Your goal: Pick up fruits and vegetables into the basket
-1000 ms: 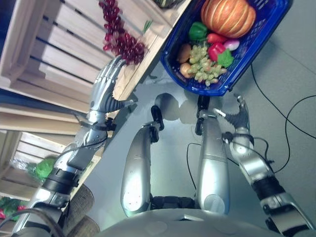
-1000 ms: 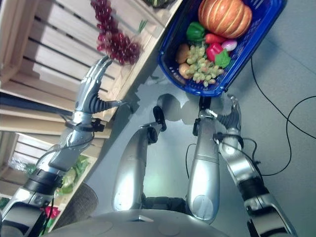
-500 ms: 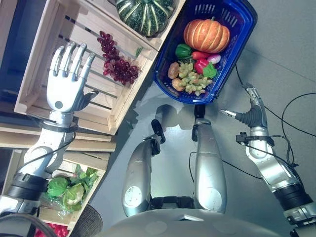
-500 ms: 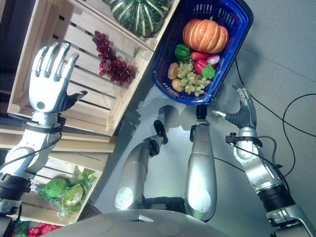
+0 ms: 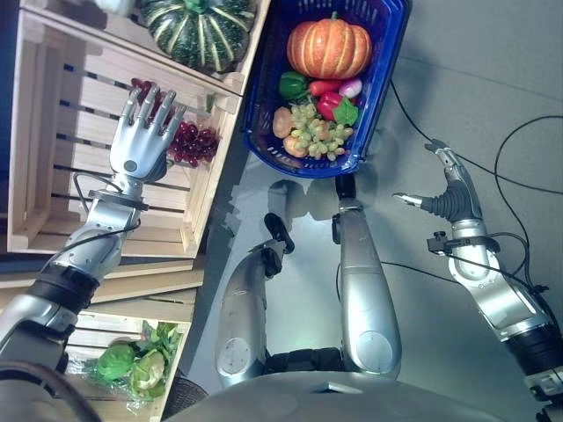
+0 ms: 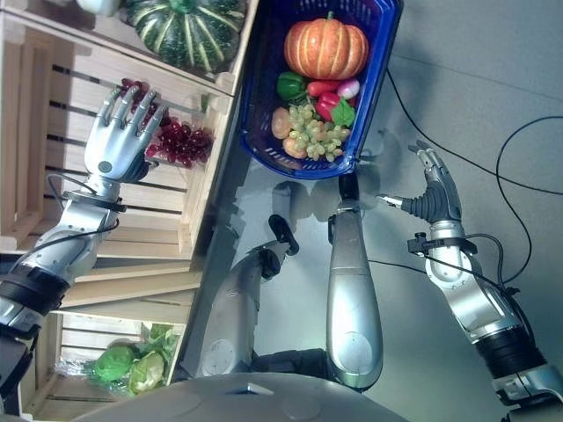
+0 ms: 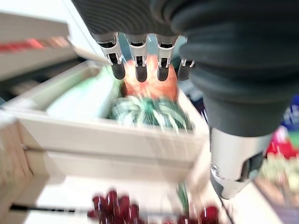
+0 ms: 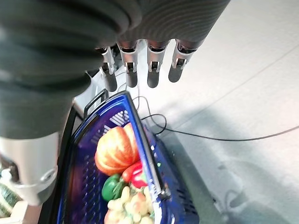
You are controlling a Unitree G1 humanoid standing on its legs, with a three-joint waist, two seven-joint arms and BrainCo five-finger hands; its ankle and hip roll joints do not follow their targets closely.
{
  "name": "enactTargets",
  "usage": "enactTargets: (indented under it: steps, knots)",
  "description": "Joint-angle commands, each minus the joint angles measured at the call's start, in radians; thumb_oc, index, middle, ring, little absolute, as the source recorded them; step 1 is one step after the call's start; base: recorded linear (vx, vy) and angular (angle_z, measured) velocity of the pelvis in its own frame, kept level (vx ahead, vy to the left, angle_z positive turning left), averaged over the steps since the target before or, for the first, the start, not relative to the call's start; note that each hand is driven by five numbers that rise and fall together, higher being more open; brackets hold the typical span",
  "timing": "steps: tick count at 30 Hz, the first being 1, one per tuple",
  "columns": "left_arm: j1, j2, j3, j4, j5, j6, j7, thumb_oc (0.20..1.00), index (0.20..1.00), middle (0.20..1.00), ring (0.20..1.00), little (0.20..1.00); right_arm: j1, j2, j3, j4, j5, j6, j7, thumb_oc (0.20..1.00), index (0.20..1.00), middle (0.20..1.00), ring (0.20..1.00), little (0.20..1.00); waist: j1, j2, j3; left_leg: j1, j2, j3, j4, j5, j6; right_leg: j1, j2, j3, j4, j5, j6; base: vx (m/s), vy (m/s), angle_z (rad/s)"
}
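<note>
A blue basket (image 5: pixel 385 61) stands on the floor holding an orange pumpkin (image 5: pixel 329 48), green grapes (image 5: pixel 310 134), peppers and other produce. Left of it, a wooden crate (image 5: pixel 53 132) holds a bunch of red grapes (image 5: pixel 192 141). My left hand (image 5: pixel 145 141) hovers open just over the red grapes, fingers straight, holding nothing. The red grapes (image 7: pixel 112 205) lie below its fingertips (image 7: pixel 140 72) in the left wrist view. My right hand (image 5: pixel 447 189) is open in the air to the right of the basket (image 8: pixel 145 154), above bare floor.
A striped green pumpkin (image 5: pixel 198 31) sits in the crate compartment behind the red grapes. A lower crate at the near left holds leafy green vegetables (image 5: pixel 132 365). Grey floor (image 5: pixel 475 79) spreads right of the basket.
The camera has shifted. My left hand has moved right across the crate, from its open left part to just over the red grapes. The right hand stays open beside the basket.
</note>
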Motion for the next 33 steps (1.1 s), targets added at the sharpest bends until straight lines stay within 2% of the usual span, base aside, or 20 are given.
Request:
enactTargets:
  steps: [1,9,15,22,33]
  knots:
    - [0.022,0.023,0.009,0.095,-0.034,0.049,0.017,1.0,1.0,1.0,1.0,1.0,0.019,-0.025,-0.023,-0.096,0.028,-0.063,-0.023,1.0,1.0,1.0,1.0,1.0,-0.057,0.024,-0.024,-0.131,0.012,-0.044,-0.003,0.043,-0.012,-0.002,-0.001,-0.038,0.08,-0.166,0.088,0.01,0.038,-0.12]
    - [-0.049,-0.033,-0.017,0.318,-0.032,0.093,0.003,1.0,1.0,1.0,1.0,1.0,-0.013,-0.019,-0.025,-0.1,0.046,-0.086,-0.028,1.0,1.0,1.0,1.0,1.0,-0.072,0.02,-0.024,-0.189,0.023,-0.031,0.034,0.024,-0.008,-0.067,0.005,-0.022,0.094,-0.161,0.088,0.01,0.04,-0.06]
    - [-0.08,-0.062,-0.044,0.417,-0.031,0.122,-0.011,1.0,1.0,1.0,1.0,1.0,-0.032,-0.012,-0.023,-0.09,0.063,-0.103,-0.037,1.0,1.0,1.0,1.0,1.0,-0.077,0.02,-0.024,-0.229,0.027,-0.026,0.06,0.009,-0.005,-0.109,0.006,-0.013,0.105,-0.158,0.089,0.0,0.031,-0.03]
    - [-0.108,-0.091,-0.054,0.474,-0.067,0.144,0.008,1.0,1.0,1.0,1.0,1.0,-0.049,0.0,-0.012,-0.07,0.07,-0.124,-0.072,1.0,1.0,1.0,1.0,1.0,-0.079,0.017,-0.024,-0.274,0.034,-0.02,0.086,-0.007,0.0,-0.156,0.007,-0.008,0.111,-0.152,0.089,0.0,0.015,-0.01]
    - [-0.165,-0.118,-0.086,0.515,-0.019,0.204,0.058,1.0,1.0,1.0,1.0,1.0,-0.075,0.008,0.006,-0.019,0.058,-0.164,-0.156,1.0,1.0,1.0,1.0,1.0,-0.08,0.015,-0.024,-0.345,0.04,-0.026,0.118,-0.022,0.006,-0.227,0.019,0.002,0.13,-0.144,0.088,0.0,0.0,0.0]
